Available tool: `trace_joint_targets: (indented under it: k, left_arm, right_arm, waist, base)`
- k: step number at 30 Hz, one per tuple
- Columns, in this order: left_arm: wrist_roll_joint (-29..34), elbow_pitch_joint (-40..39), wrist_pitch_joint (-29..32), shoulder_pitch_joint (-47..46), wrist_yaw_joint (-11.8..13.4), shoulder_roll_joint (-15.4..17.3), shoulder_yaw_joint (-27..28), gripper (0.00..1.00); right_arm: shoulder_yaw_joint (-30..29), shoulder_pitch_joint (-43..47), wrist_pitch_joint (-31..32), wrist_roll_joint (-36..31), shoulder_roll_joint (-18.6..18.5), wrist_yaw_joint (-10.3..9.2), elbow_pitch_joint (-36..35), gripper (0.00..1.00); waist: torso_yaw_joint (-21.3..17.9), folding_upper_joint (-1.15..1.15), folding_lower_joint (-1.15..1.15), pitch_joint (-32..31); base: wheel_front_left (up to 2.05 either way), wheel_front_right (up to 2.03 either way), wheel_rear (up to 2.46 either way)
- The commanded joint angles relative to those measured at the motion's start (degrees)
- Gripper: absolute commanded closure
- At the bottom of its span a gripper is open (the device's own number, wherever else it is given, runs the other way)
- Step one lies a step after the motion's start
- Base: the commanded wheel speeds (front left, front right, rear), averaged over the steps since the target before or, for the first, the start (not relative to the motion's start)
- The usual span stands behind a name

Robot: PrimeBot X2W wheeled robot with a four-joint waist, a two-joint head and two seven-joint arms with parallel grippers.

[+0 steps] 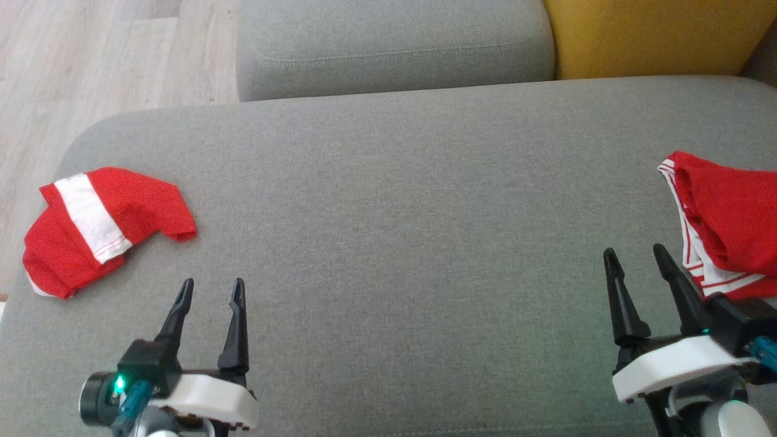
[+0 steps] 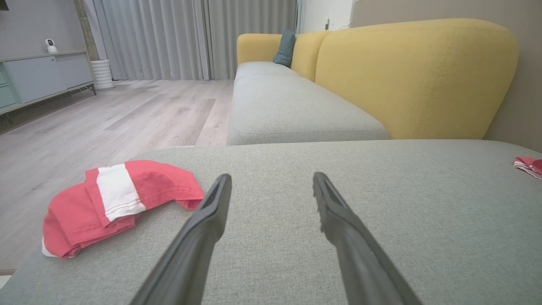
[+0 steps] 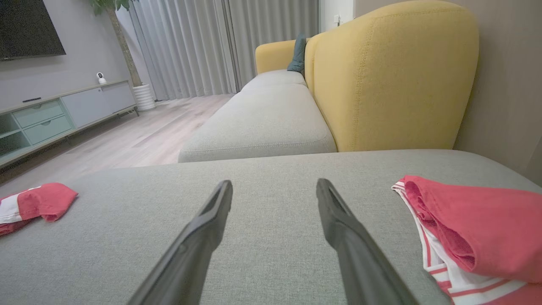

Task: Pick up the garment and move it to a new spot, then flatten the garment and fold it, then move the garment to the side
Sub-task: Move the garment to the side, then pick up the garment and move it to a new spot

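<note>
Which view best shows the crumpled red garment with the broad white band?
The left wrist view: the crumpled red garment with a broad white band lies whole and close, folds and stitching clear. The head view shows it whole from above, but smaller. The right wrist view catches just one end, cut by the frame edge.

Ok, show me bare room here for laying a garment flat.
Free: the broad middle of the grey seat, between the small red garment at its left edge and the red-and-white pile at its right. Crowded at those two ends.
</note>
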Motion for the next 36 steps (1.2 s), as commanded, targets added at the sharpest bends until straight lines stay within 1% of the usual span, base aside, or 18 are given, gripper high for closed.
trace_joint_targets:
  k: [1,25,31,36]
  left_arm:
    - [0.31,-1.68,-0.68,-2.20,0.49,0.64,2.27,0.00]
    - [1.02,-1.11,-0.69,-2.83,1.25,0.65,2.02,0.00]
    - [0.78,-1.45,-0.69,-3.35,1.78,0.51,2.74,0.00]
    - [0.78,-1.72,-0.69,-3.94,2.06,0.40,3.45,0.00]
  right_arm:
    - [1.14,-1.10,0.22,-0.21,0.01,-0.05,-2.59,0.00]
    - [0.50,-1.32,0.65,-0.08,0.19,-0.05,-2.94,0.00]
    - [0.12,-1.07,1.20,-0.56,0.17,-0.05,-3.78,0.00]
    - [-0.47,-0.28,1.91,-0.86,0.03,-0.05,-4.99,0.00]
  waist:
    - [-0.12,0.00,0.01,-0.05]
    - [0.33,0.00,0.01,0.07]
    - [2.44,0.00,0.01,0.55]
    - [7.34,0.00,0.01,0.24]
  base:
    - [0.00,0.00,0.00]
    - [0.00,0.00,0.00]
    - [0.00,0.00,0.00]
    - [0.00,0.00,0.00]
